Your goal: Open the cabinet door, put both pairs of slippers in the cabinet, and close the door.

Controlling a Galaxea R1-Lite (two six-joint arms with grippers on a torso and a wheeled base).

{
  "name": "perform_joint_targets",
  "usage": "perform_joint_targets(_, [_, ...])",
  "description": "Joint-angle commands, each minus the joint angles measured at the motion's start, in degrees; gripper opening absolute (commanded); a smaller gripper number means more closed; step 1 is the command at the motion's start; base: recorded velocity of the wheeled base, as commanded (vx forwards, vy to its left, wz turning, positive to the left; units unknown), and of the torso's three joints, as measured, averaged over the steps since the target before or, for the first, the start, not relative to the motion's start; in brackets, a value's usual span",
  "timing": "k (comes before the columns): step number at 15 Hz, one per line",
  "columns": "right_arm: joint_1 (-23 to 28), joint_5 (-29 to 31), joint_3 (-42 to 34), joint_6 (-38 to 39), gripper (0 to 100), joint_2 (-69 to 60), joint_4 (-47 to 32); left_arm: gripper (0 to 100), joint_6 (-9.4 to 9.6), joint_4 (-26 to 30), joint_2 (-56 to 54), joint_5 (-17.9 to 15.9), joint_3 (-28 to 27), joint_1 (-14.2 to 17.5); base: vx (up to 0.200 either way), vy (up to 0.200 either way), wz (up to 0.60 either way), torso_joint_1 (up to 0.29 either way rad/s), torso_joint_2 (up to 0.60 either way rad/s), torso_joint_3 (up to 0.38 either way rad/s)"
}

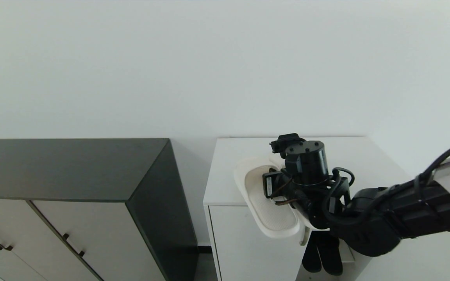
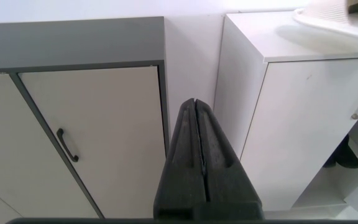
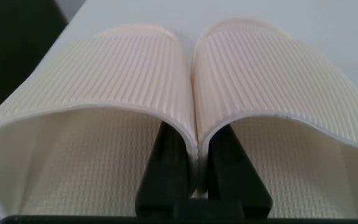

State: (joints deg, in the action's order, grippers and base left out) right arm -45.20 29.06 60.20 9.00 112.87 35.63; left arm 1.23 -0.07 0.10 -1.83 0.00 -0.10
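Right gripper: pinching pair of cream ribbed slippers; we see black slippers at its 6 o'clock.
Left gripper: pressed together.

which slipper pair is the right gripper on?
The cream pair, clamped by the right gripper at the white cabinet top; the black pair sits lower, inside that cabinet.

1 pair of slippers over right cabinet top; 2nd pair inside; left cabinet beside

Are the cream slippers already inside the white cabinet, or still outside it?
Outside: the right claw pinches the cream slippers together above the white cabinet, over its top.
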Motion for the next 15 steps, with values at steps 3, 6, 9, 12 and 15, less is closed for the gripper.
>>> perform_joint_targets(3, [-1.0, -0.7, -2.5, 0.0, 0, -3.9, 0.1, 0, 0.00, 0.0, 0.0, 0.0, 0.0, 0.0, 0.000, 0.000, 0.00, 0.000, 0.00, 0.000])
perform_joint_targets(6, [-1.1, -0.7, -2.5, 0.0, 0, -2.3, 0.6, 0, 0.00, 0.0, 0.0, 0.0, 0.0, 0.0, 0.000, 0.000, 0.00, 0.000, 0.00, 0.000])
perform_joint_targets(9, [-1.2, -0.6, -2.2, 0.0, 0, -2.0, 1.5, 0, 0.00, 0.0, 0.0, 0.0, 0.0, 0.0, 0.000, 0.000, 0.00, 0.000, 0.00, 0.000])
perform_joint_targets(12, [-1.3, -0.6, -2.2, 0.0, 0, -1.9, 1.5, 0, 0.00, 0.0, 0.0, 0.0, 0.0, 0.0, -0.200, 0.000, 0.00, 0.010, 0.01, -0.001])
perform_joint_targets(15, [-1.2, -0.6, -2.2, 0.0, 0, -1.6, 1.6, 0, 0.00, 0.0, 0.0, 0.0, 0.0, 0.0, -0.200, 0.000, 0.00, -0.004, 0.00, 0.004])
